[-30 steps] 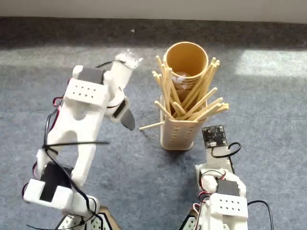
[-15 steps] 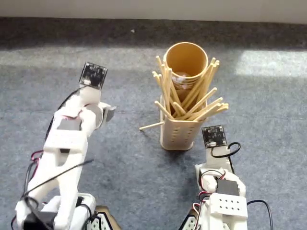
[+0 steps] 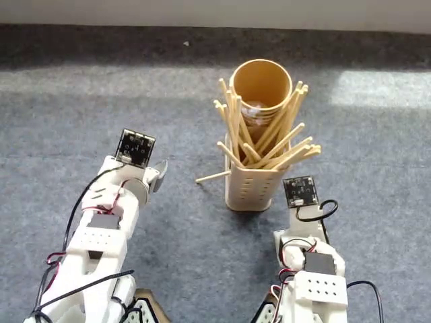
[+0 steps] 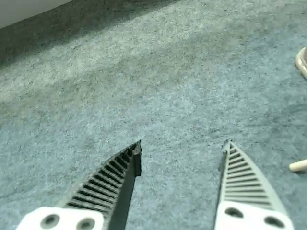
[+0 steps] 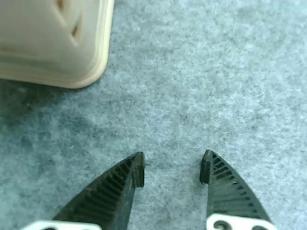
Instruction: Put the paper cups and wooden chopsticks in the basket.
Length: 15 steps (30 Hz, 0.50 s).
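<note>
Noted grey carpeted table (image 3: 60,108) under everything. Noted tall cream basket (image 3: 252,188) standing upright near the middle, with a paper cup (image 3: 260,84) seated in its far end and the wooden chopsticks (image 3: 269,145) fanned out of the top, leaning past the rim. Noted one chopstick (image 3: 212,177) poking sideways out of the basket's wall toward the left arm, its tip over the carpet.

Judged task done or nearly so.

Main risk: tipping the top-heavy basket by brushing the splayed sticks or the side-poking one. Likely cause: any arm swing passing close. Lesser risk: that stick slipping out onto the carpet if knocked.

Pose, left arm: folded low, left gripper (image 4: 182,148) hovering over bare carpet, well apart from the basket, jaws spread, holding nothing.

Pose, right arm: tucked low, right gripper (image 5: 172,163) just beside the basket's near corner, jaws parted, empty.
</note>
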{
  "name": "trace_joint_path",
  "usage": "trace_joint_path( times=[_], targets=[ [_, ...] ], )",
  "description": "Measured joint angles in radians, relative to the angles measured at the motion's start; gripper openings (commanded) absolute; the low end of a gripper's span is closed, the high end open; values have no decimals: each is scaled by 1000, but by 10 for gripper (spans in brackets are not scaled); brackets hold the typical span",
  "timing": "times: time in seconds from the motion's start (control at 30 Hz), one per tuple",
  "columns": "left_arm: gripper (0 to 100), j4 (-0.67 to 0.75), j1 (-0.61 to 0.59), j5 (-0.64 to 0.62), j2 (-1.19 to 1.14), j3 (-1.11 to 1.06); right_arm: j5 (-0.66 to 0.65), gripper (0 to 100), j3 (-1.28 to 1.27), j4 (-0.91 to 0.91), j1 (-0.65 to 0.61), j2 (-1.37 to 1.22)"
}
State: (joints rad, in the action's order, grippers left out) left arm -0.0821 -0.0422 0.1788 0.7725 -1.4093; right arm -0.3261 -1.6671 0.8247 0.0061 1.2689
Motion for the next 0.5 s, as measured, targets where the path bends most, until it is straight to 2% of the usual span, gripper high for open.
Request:
trace_joint_path(
  times=[0.27,0.5],
  targets=[
    [271,259,63,0,5,-160,0,202,0,0,0,0],
    [271,321,78,3,5,-204,0,202,0,0,0,0]
  ],
)
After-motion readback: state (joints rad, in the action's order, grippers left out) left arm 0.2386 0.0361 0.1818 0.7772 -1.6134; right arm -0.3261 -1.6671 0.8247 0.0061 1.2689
